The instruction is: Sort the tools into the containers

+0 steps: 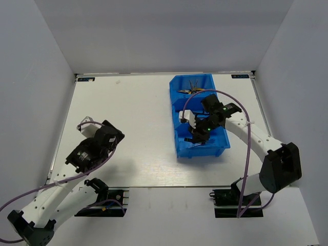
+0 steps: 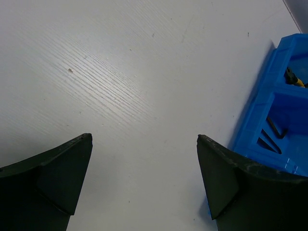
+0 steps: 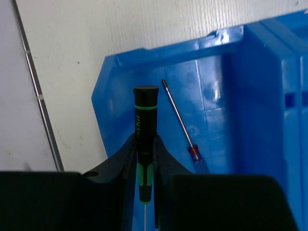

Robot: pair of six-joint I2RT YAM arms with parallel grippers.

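Note:
My right gripper (image 3: 145,140) is shut on a black-handled screwdriver (image 3: 145,113) with green bands, held over the near compartment of the blue bin (image 3: 168,50). A blue-handled screwdriver (image 3: 182,120) lies on that compartment's floor, to the right of the held one. From the top view, the right gripper (image 1: 197,134) hangs over the bin's (image 1: 205,152) near end, and yellow-handled pliers (image 1: 190,90) lie in the far compartment. My left gripper (image 2: 144,136) is open over bare table, left of the bin (image 2: 267,96). Dark hex keys (image 2: 272,131) rest in the middle compartment.
White walls enclose the table on three sides. A thin metal strip (image 3: 38,101) runs along the table edge to the left of the bin in the right wrist view. The left arm (image 1: 92,151) sits well left of the bin.

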